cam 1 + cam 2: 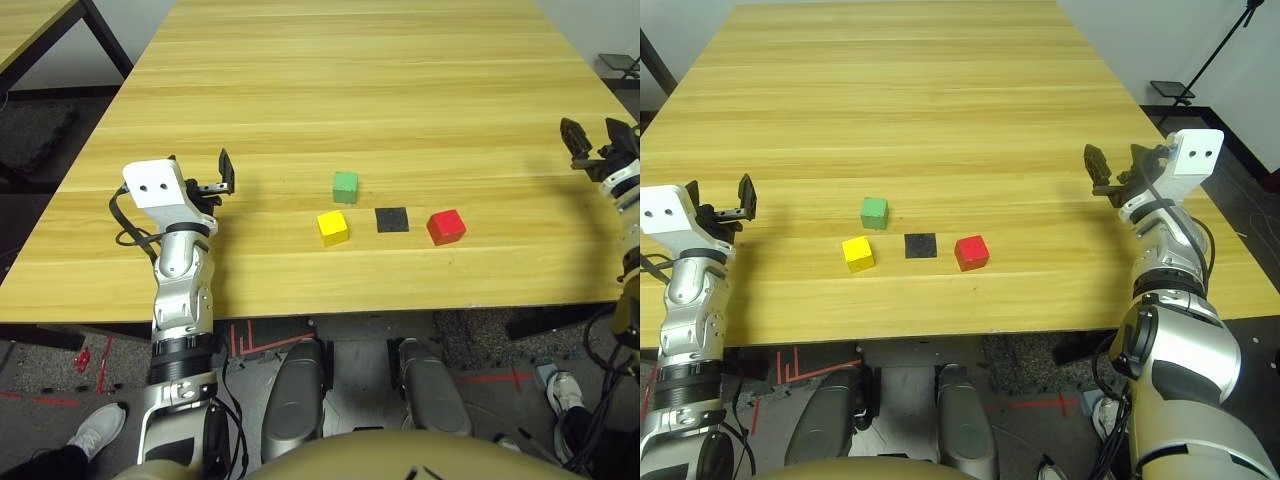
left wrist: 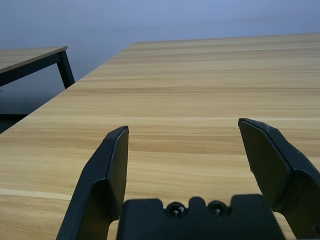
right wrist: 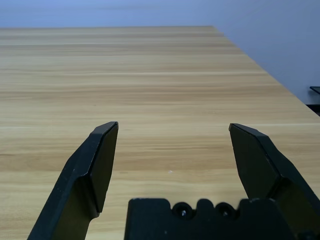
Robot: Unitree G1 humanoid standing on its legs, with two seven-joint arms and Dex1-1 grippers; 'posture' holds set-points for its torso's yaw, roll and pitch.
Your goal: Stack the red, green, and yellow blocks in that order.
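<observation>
Three small cubes lie near the table's front middle. The green block [image 1: 345,186] is farthest back, the yellow block [image 1: 333,227] sits just in front of it, and the red block [image 1: 446,226] lies to the right. None of them touch. My left gripper [image 1: 720,197] hovers open well to the left of the blocks, nothing between its fingers [image 2: 107,170]. My right gripper [image 1: 1118,166] stands open far to the right, near the table's right edge, and its fingers [image 3: 95,165] are also empty.
A flat black square pad [image 1: 392,219] lies between the yellow and red blocks. The wooden table [image 1: 380,80] stretches bare behind the blocks. Another table [image 1: 30,30] stands at the far left. A person's shoes [image 1: 95,430] show on the floor below.
</observation>
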